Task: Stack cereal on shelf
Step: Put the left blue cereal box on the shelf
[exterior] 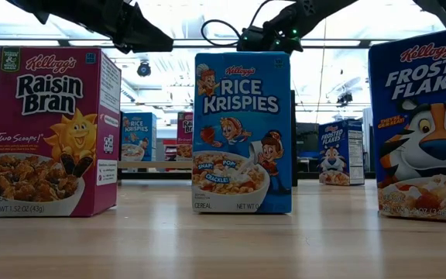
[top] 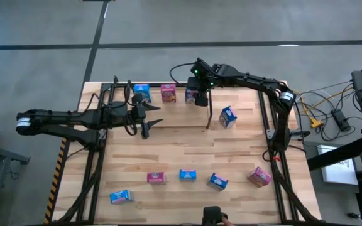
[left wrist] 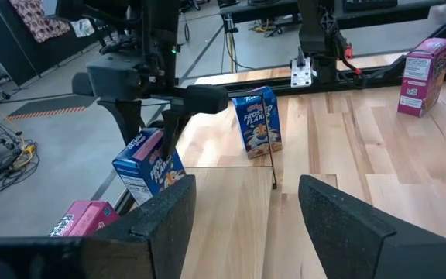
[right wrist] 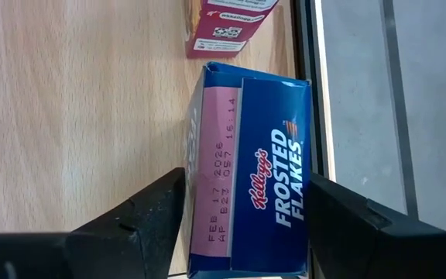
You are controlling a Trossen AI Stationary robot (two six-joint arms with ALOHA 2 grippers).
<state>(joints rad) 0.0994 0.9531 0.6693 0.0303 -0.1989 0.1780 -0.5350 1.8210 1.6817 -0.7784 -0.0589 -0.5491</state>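
Note:
My right gripper (right wrist: pixel 246 225) stands at the table's far edge, opening around a blue Frosted Flakes cereal box (top: pixel 197 96) beside the black-rod shelf (top: pixel 121 86). That box looks tilted in the left wrist view (left wrist: pixel 149 167). A blue box (top: pixel 141 93) and a pink one (top: pixel 168 93) stand along the far edge to its left. Another blue box (top: pixel 228 117) stands upright on the table nearby. My left gripper (top: pixel 153 116) hangs open above the table's left middle, holding nothing. My right gripper straddles the Frosted Flakes box near its top end, one finger (right wrist: pixel 157 221) on each of the two long sides of the top flap (right wrist: pixel 215 186). The fingers slant down from the near right. Whether the box's bottom rests on anything is hidden.
Several cereal boxes stand in a row near the front edge, among them Raisin Bran (exterior: pixel 49 132), Rice Krispies (exterior: pixel 242 132) and Frosted Flakes (exterior: pixel 424 124). A thin black upright rod (left wrist: pixel 272 159) stands mid-table. Slanted black support frames (top: pixel 275 125) flank both sides. Bare wood lies in the table's middle.

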